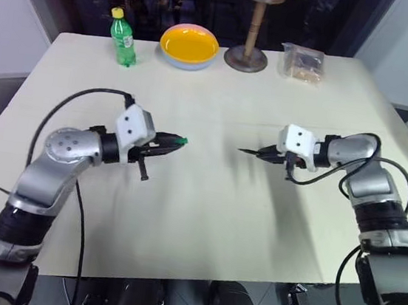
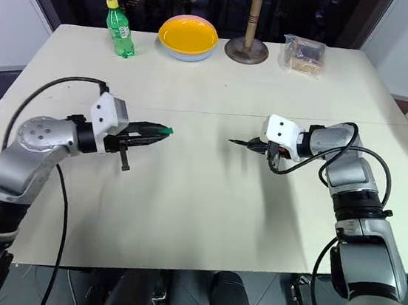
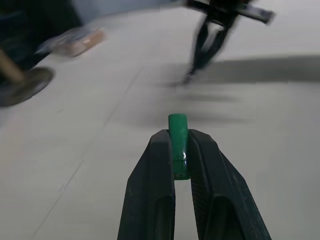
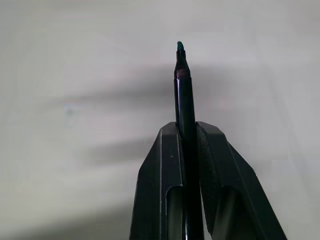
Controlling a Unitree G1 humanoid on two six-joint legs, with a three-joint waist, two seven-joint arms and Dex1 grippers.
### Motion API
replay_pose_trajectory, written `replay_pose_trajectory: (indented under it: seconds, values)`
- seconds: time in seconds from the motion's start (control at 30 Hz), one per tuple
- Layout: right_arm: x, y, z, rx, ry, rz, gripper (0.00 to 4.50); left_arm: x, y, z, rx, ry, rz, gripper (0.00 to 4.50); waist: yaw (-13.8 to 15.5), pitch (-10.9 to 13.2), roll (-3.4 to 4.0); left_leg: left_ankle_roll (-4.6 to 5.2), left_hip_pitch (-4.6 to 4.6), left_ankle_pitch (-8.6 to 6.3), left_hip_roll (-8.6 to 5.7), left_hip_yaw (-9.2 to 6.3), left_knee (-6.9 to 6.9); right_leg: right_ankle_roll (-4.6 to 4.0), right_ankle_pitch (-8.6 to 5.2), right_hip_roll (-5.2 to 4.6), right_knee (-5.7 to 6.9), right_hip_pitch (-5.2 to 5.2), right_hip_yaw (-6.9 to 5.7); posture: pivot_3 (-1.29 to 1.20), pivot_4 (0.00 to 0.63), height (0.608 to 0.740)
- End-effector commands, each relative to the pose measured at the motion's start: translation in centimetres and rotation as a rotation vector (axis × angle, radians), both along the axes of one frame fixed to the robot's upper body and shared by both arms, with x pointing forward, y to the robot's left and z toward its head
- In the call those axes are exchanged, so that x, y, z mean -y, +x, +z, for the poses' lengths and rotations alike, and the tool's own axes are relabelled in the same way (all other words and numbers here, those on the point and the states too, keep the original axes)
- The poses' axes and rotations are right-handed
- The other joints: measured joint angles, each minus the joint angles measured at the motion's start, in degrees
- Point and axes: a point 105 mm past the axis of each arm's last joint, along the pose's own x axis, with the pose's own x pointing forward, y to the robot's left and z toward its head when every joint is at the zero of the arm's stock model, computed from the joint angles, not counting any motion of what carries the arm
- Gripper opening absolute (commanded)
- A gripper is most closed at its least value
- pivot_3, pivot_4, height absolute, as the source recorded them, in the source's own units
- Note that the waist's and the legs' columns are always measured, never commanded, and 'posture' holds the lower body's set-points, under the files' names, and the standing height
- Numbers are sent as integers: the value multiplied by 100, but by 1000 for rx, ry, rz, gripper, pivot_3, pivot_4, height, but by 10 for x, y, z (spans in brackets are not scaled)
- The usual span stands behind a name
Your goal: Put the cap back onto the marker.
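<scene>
Here, left gripper (image 3: 180, 150) pinching cap (image 3: 178, 131), right gripper (image 4: 186, 131) clamping marker (image 4: 183, 95) (rear end hidden), well apart.

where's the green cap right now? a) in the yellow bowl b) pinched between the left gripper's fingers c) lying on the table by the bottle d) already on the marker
b: the cap sits clamped between the fingers of the left gripper, held above the table, while the marker is in the right gripper with its tip bare.
</scene>
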Motion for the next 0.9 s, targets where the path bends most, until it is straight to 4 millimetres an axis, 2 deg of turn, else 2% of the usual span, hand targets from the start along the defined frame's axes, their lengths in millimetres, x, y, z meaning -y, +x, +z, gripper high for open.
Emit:
replay_pose_trajectory:
  seconds: [0.03, 0.27, 0.57, 0.9]
  values:
    - [-12, -9, 19, 108, -33, 14, 24, 1, 6, 1, 75, 61, -92, 0, 1, 0, 0, 0, 0, 0, 0, 1, 0, 0, 0, 0, 0, 0, 0, 0, 150, 740]
    - [-28, -19, 19, 141, -59, -1, 24, 3, 25, 0, 138, 88, -156, 0, 6, 0, 0, 36, -4, -20, -1, 5, 4, 1, 0, 1, 1, -3, -1, 0, 150, 740]
    - [-48, -29, 24, 163, -43, 6, 24, 6, 33, -7, 171, 138, -206, 0, 3, 0, 0, 41, -6, -23, 0, 8, 5, 2, 0, 2, 1, -6, -1, 0, 150, 740]
    - [-62, -33, 28, 162, -32, 46, 24, 7, 41, -3, 220, 140, -164, 0, 2, 0, 0, 45, -7, -25, 0, 7, 6, 2, 0, 2, 1, -6, -1, 0, 150, 740]
